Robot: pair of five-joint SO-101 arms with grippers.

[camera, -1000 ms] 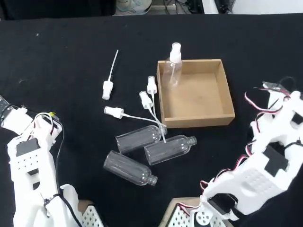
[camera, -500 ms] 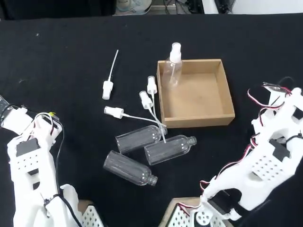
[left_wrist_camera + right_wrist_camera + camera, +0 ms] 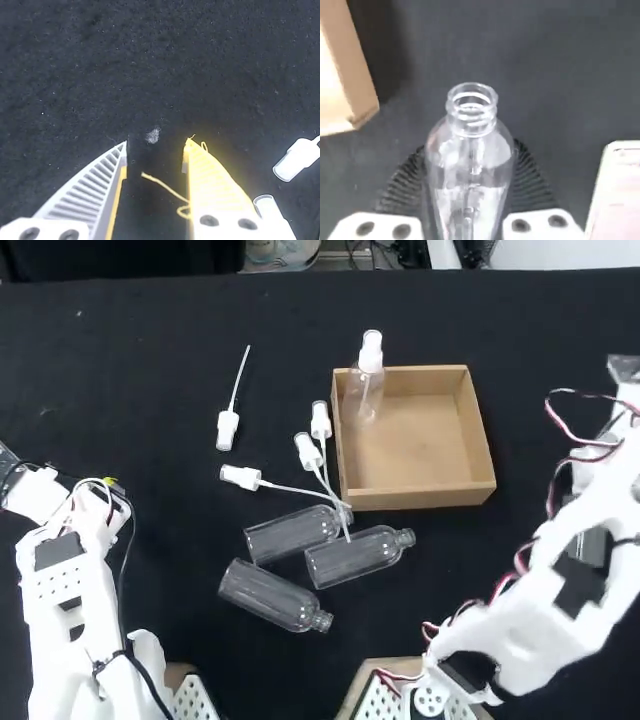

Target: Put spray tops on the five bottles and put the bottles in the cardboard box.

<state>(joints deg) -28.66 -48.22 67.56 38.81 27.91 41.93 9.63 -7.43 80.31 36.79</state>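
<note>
The right tool [image 3: 470, 150] is pinching a clear bottle [image 3: 470, 125] that has no top yet. The bottle's open neck points away from the tool. The left tool [image 3: 155, 145] is partly open with nothing in it, over the bench [image 3: 150, 320].

The big change is the right arm [image 3: 570, 580]. A second ago it was bent nearer the middle. Now it has swung out and reached up along the right side. The left arm [image 3: 60, 580] has not moved. The cardboard box [image 3: 415, 495] is where it was. One finished bottle [image 3: 366, 390] sits in its far left corner with its spray top on. Three bare bottles [image 3: 290, 532] lie in a bunch on the bench just in front of the box, and they have not moved. Four spray tops [image 3: 228, 428] lie loose beside them, left of the box.

I think the held bottle is being carried off to get a top. One bottle is done and four are left to do
</note>
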